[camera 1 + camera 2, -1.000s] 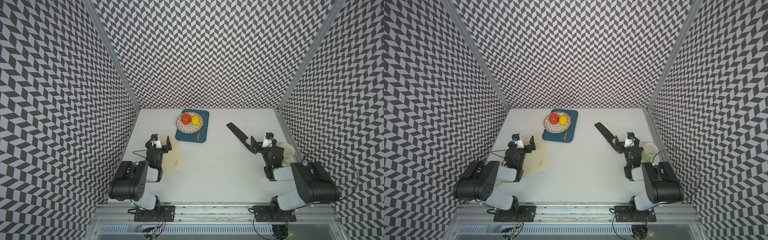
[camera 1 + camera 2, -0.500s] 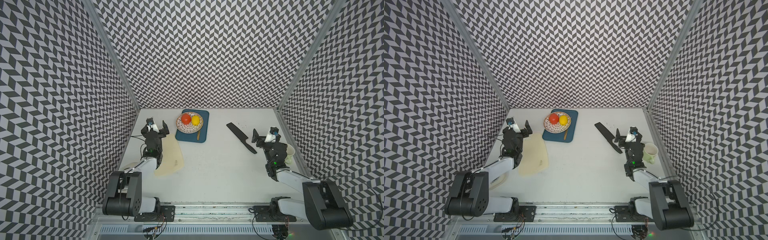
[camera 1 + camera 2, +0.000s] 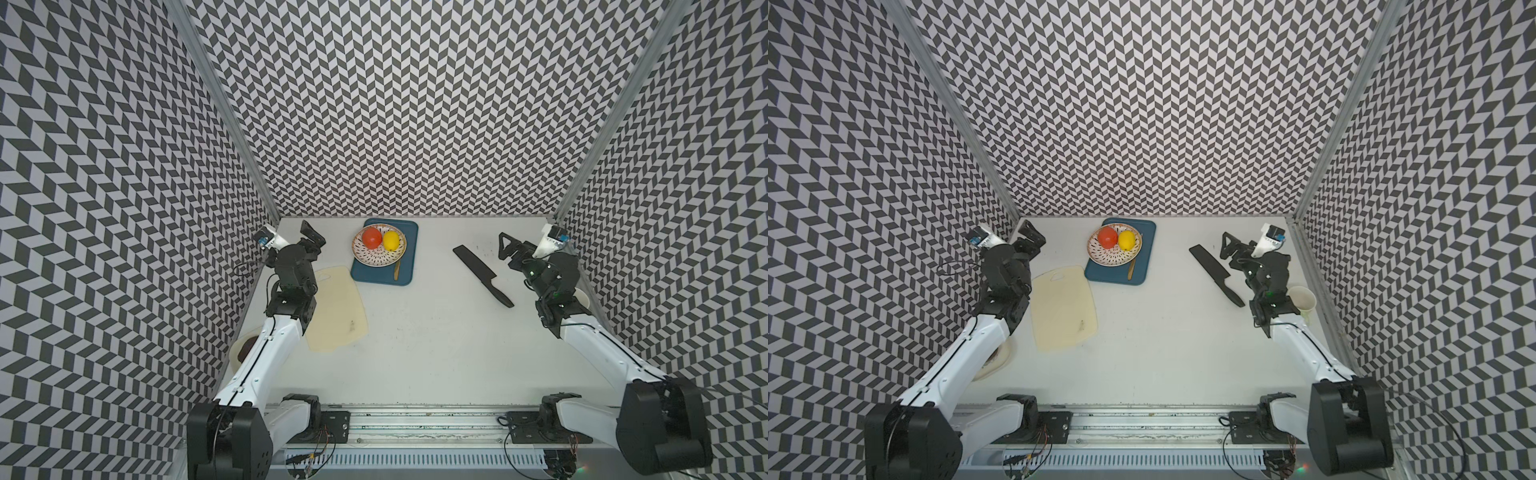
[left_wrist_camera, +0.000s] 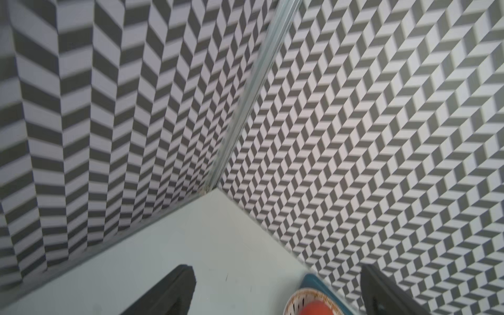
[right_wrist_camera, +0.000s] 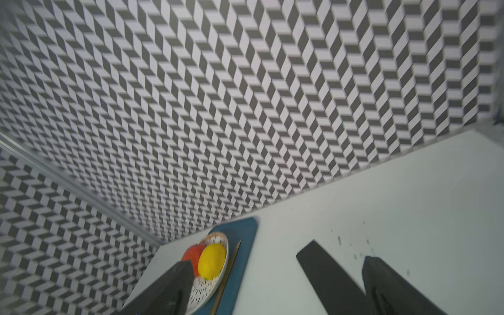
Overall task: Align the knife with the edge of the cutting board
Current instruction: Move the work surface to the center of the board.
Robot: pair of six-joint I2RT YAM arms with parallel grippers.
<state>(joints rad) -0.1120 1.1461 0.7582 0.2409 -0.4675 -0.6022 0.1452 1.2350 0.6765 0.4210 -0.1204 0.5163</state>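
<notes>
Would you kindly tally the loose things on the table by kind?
Fruit: 2, red fruit, lemon
Utensils: 2, knife, wooden utensil
Board: 1
Tray: 1
Dishes: 3, plate, cup, half-hidden bowl
Total: 9

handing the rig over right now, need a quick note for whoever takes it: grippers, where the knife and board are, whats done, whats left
Left gripper: open, empty, raised over the back-left corner.
Right gripper: open, empty, near the knife's blade end, no grip.
All-black cleaver-style knife: flat on the white table, right side, lying diagonally, free.
Cream rectangular cutting board: flat on the left side, well apart from the knife.
Done: nothing yet.
Left: grasp the knife, carry it across, lay it along a board edge.
</notes>
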